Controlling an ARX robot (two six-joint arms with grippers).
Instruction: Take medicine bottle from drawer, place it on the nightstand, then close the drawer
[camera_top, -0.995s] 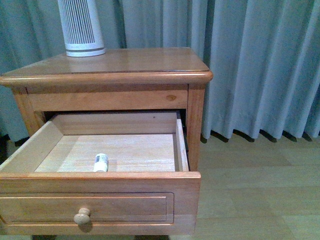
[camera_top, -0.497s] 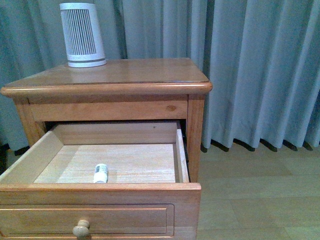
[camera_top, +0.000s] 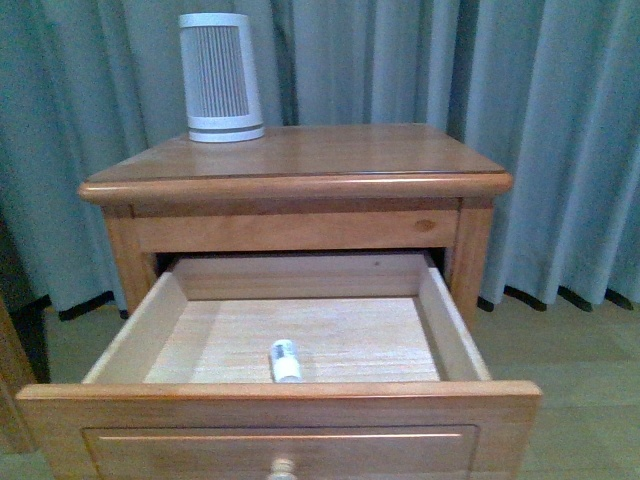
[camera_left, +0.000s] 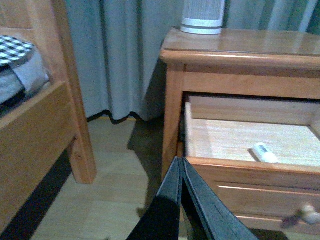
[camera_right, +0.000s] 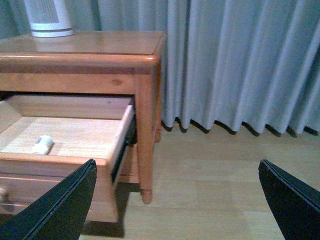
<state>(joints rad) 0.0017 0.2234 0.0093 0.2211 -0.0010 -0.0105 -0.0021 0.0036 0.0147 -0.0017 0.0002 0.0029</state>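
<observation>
grey-blue curtains (camera_top: 560, 120) hang behind the nightstand (camera_top: 330, 150). its drawer (camera_top: 130, 345) is pulled far out, pale floor exposed. a wooden bed frame (camera_left: 60, 100) stands off to one side. a white ribbed cylinder (camera_top: 220, 78) stands upright at the back of the glossy top. the right jaws are spread wide and empty, dark fingers (camera_right: 60, 205) at either edge of the wrist view. the left jaws are pressed together on nothing. the medicine bottle (camera_top: 285, 360) lies on its side in the drawer, near the front panel.
</observation>
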